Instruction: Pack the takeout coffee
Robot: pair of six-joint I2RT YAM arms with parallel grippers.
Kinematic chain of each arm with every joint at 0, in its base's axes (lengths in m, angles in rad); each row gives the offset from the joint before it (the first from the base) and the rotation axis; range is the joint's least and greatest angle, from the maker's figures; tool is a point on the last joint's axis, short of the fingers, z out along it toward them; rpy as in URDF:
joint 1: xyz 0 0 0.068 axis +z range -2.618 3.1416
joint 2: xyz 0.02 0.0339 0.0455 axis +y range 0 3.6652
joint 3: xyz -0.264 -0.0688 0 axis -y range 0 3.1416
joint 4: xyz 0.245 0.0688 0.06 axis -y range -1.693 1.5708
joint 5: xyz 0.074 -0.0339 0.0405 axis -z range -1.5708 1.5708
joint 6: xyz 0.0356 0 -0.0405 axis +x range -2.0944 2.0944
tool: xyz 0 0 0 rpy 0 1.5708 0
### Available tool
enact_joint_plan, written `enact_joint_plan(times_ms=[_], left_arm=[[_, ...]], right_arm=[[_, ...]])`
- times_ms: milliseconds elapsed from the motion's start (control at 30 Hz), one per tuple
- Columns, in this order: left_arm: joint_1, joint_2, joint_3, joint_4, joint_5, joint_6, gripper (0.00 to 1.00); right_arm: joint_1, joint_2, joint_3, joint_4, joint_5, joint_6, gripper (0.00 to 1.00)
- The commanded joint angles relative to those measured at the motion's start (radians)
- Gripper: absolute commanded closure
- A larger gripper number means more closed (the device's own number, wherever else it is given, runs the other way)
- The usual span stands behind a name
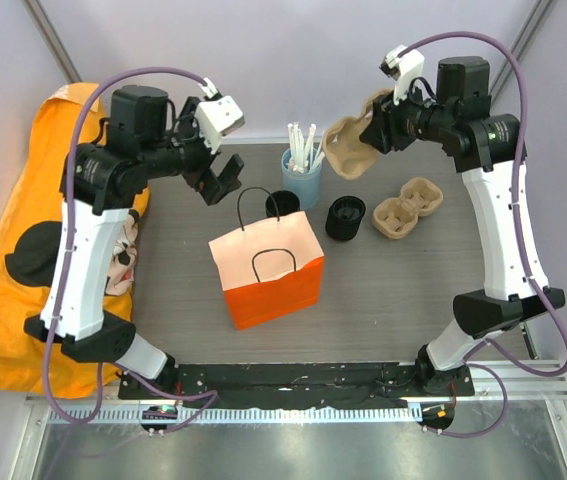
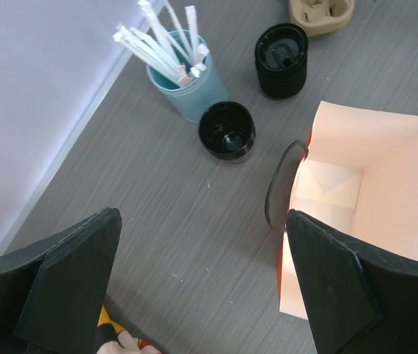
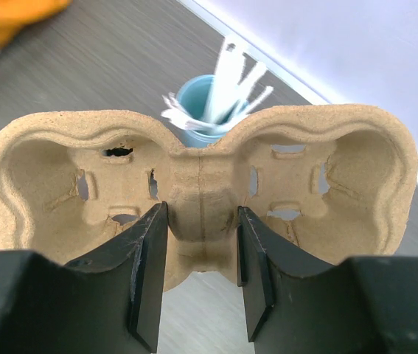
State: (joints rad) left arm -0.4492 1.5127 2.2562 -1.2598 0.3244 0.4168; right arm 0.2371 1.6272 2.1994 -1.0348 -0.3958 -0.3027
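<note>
My right gripper (image 1: pixel 375 130) (image 3: pixel 201 284) is shut on the middle ridge of a brown two-cup cardboard carrier (image 1: pixel 348 148) (image 3: pixel 201 177), which it holds tilted in the air over the back of the table. An orange paper bag (image 1: pixel 268 270) (image 2: pixel 385 184) stands open at the table's middle. A black cup (image 1: pixel 283 206) (image 2: pixel 227 130) sits just behind the bag, with a stack of black lids (image 1: pixel 345 217) (image 2: pixel 281 59) to its right. My left gripper (image 1: pixel 221 180) (image 2: pixel 201 273) hangs open and holds nothing, above the table left of the bag's rim.
A blue cup of wrapped straws (image 1: pixel 301 175) (image 2: pixel 183 81) (image 3: pixel 201 96) stands at the back. A second cardboard carrier (image 1: pixel 408 208) (image 2: pixel 321 13) lies right of the lids. An orange cloth (image 1: pixel 23 250) covers the table's left edge.
</note>
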Motion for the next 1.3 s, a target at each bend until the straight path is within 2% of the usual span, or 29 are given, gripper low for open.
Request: enact_joint_plan(times_ms=[0, 267, 367, 500, 767, 833, 867, 967, 1033, 1167, 1267], left_arm=[[0.003, 0.040, 0.011, -0.013, 0.114, 0.086, 0.00], [0.004, 0.099, 0.048, -0.088, 0.284, 0.149, 0.03], [0.004, 0.116, 0.039, -0.110, 0.324, 0.157, 0.10], [0.006, 0.132, 0.013, -0.107, 0.337, 0.157, 0.26], [0.004, 0.141, -0.033, -0.085, 0.315, 0.131, 0.33], [0.003, 0.139, -0.041, -0.076, 0.300, 0.111, 0.42], [0.003, 0.138, -0.053, -0.073, 0.297, 0.103, 0.51], [0.003, 0.126, -0.084, -0.040, 0.257, 0.047, 0.63], [0.003, 0.110, -0.104, -0.006, 0.226, 0.008, 0.66], [0.001, 0.072, -0.159, 0.042, 0.130, -0.105, 0.82], [0.001, 0.031, -0.199, 0.072, 0.087, -0.160, 0.89]], right_arm=[[0.001, -0.073, 0.026, 0.004, -0.152, 0.108, 0.68], [0.001, -0.185, -0.035, 0.019, -0.202, 0.108, 0.65], [0.001, -0.210, -0.046, 0.021, -0.215, 0.106, 0.65], [0.001, -0.219, -0.035, 0.019, -0.248, 0.112, 0.65], [0.002, -0.198, 0.020, 0.013, -0.377, 0.158, 0.65], [0.011, -0.193, 0.026, 0.018, -0.396, 0.166, 0.65], [0.016, -0.190, 0.028, 0.021, -0.399, 0.174, 0.65], [0.044, -0.181, 0.025, 0.022, -0.406, 0.178, 0.65], [0.074, -0.178, 0.017, 0.030, -0.408, 0.189, 0.65], [0.129, -0.165, -0.006, 0.061, -0.420, 0.221, 0.65], [0.172, -0.152, -0.013, 0.085, -0.437, 0.252, 0.66]])
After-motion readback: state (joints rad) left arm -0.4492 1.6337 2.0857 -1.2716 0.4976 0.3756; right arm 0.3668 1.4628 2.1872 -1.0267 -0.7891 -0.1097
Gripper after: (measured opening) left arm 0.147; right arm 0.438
